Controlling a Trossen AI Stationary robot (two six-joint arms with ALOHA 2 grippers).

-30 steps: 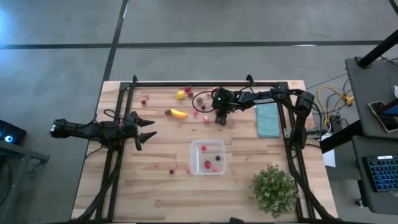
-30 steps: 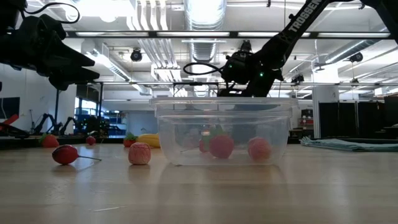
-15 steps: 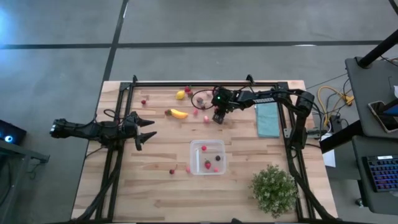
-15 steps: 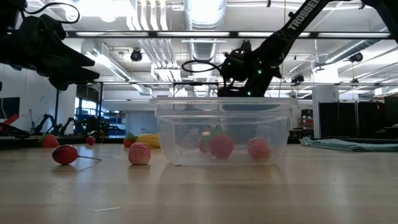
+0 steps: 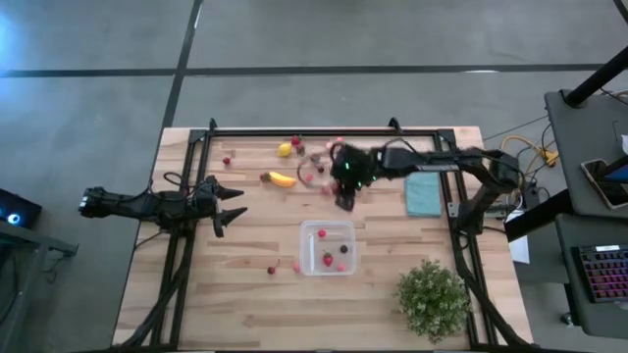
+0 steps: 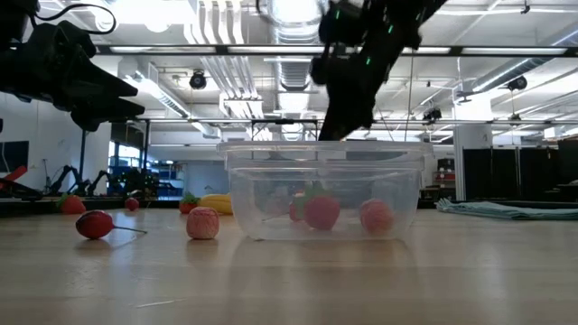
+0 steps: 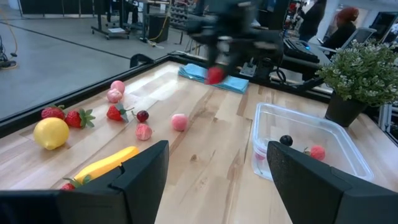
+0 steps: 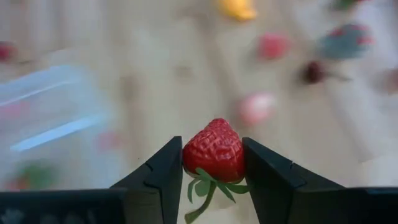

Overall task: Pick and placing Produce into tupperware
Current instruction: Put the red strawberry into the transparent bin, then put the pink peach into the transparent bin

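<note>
My right gripper (image 5: 345, 199) hangs above the table between the scattered produce and the clear tupperware (image 5: 328, 247), shut on a red strawberry (image 8: 214, 151), which also shows red in the left wrist view (image 7: 215, 75). The tupperware (image 6: 323, 188) holds a few small fruits, among them a dark one (image 7: 285, 140). A yellow banana (image 5: 283, 179), a lemon (image 5: 285, 150) and several red and pink berries lie on the far part of the table. More berries (image 5: 272, 270) lie left of the tupperware. My left gripper (image 5: 234, 203) waits open at the table's left. My right gripper pinches the strawberry's two sides (image 8: 188, 155) between its two fingers. The fingers slant down from above. The strawberry is lifted clear of the table, its green leaves (image 8: 205, 186) toward the gripper's body and its pointed end away from it.
A folded teal cloth (image 5: 423, 189) lies at the far right. A bushy green potted plant (image 5: 433, 298) stands at the near right corner. A dark frame runs along the table's far, left and right edges.
My right gripper has risen from the table with the strawberry and moved toward the near edge, toward the tupperware, tipping further downward. The strawberry is now lifted clear. The rise came mostly in the last half second.
</note>
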